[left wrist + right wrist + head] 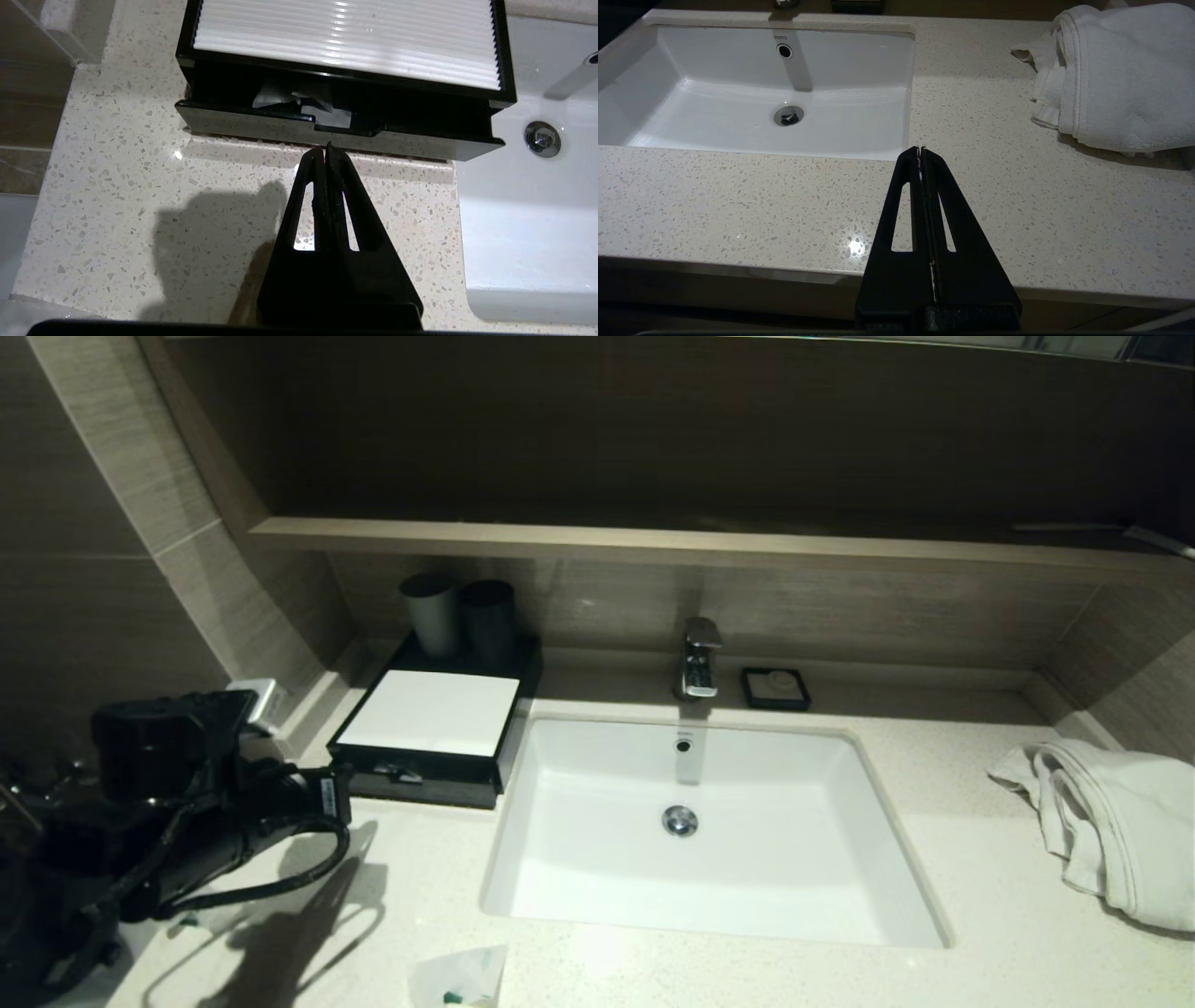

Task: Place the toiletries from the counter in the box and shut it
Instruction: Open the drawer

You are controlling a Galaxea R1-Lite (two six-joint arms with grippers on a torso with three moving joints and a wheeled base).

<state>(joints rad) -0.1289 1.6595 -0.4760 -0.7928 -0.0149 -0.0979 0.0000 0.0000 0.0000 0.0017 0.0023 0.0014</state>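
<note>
At 9 o'clock of the sink (523, 859): left claw (325, 148) clenched, empty, before the box (336, 135) drawer | sachet (459, 978) on tabletop (934, 971) | right claw (920, 150) clenched, idle.

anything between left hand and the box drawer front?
Nothing: in the left wrist view only bare speckled counter lies between the shut left hand and the drawer front of the box.

The white rectangular inset ceramic sink (752, 100) is bearing the small grey brand mark "TOTO" on its back wall, just above the round overflow hole (784, 51). No other lettering is showing legibly anywhere in the three views.
</note>
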